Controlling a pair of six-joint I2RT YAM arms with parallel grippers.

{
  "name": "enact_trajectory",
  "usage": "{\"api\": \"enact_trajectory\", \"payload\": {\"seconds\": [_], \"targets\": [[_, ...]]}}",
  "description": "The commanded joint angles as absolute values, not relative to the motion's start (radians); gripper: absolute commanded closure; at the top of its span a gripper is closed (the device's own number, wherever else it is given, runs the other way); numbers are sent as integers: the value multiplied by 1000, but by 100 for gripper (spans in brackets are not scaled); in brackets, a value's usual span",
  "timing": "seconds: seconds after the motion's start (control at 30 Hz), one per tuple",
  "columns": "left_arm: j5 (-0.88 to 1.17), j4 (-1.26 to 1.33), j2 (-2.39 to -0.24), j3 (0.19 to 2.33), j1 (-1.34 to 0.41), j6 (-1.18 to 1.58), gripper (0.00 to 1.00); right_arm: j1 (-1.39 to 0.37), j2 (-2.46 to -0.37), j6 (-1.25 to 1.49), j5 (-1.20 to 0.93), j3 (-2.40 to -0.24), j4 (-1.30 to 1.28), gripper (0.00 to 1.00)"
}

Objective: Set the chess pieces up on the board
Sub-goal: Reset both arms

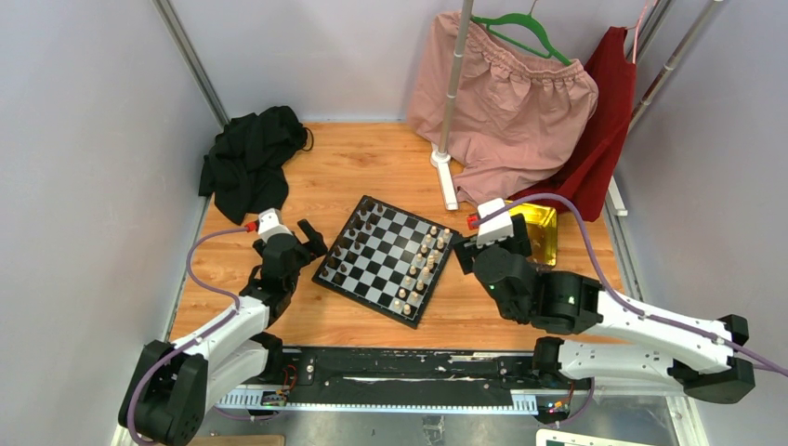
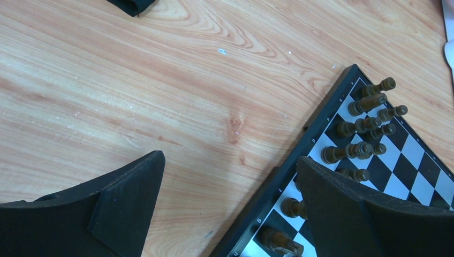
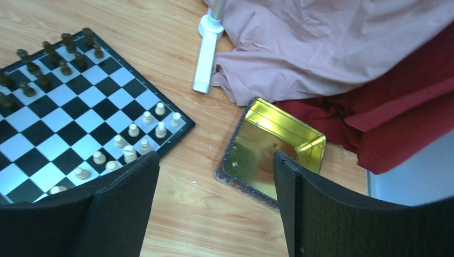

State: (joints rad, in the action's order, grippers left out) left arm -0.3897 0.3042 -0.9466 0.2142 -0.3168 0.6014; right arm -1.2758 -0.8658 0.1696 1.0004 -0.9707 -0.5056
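A crumpled black cloth point(image 1: 249, 163) lies at the far left corner of the wooden counter point(image 1: 372, 167). Nearer, the left gripper point(image 2: 230, 160) hangs just above the wood with its jaws spread wide and nothing between them. In its wrist view, one finger point(image 2: 342, 214) overlaps the left rim of the board point(image 1: 386, 255).

The board lies flat in the middle of the counter, turned at an angle, between the two arms. The dark chess pieces point(image 1: 358, 232) stand crowded along its left side, and the pale chess pieces point(image 3: 134, 142) stand along its right side. The squares between the two sets are bare.

Beyond the board's far corner, the white foot of a clothes rack point(image 1: 446, 177) rests on the wood, and a pink garment point(image 1: 511, 102) drapes down behind it.

The right gripper point(image 3: 215, 155) hovers just off the board's right corner, jaws released wide and holding nothing. Beside it lies a shiny gold tray point(image 3: 273, 150), apart from the board. A red garment point(image 1: 604, 139) spills onto the counter at the tray's far edge.
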Motion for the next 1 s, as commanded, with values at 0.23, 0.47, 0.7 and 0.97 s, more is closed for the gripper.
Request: {"api": "enact_trajectory", "payload": {"seconds": [0.23,0.47,0.7,0.97], "targets": [[-410,318,-936,203,-324,595,0,-1267,-742,264,1205,-866,-544,12],[-407,317,-945,211,-324,585,0,-1122,-947,263,1208,-922,-434,2],[-372,316,-969,222,-324,579,0,-818,-1303,197,998,-1112,-294,2],[-425,300,-878,195,-324,554,0,-543,-1531,190,857,-1240,-262,2]]}}
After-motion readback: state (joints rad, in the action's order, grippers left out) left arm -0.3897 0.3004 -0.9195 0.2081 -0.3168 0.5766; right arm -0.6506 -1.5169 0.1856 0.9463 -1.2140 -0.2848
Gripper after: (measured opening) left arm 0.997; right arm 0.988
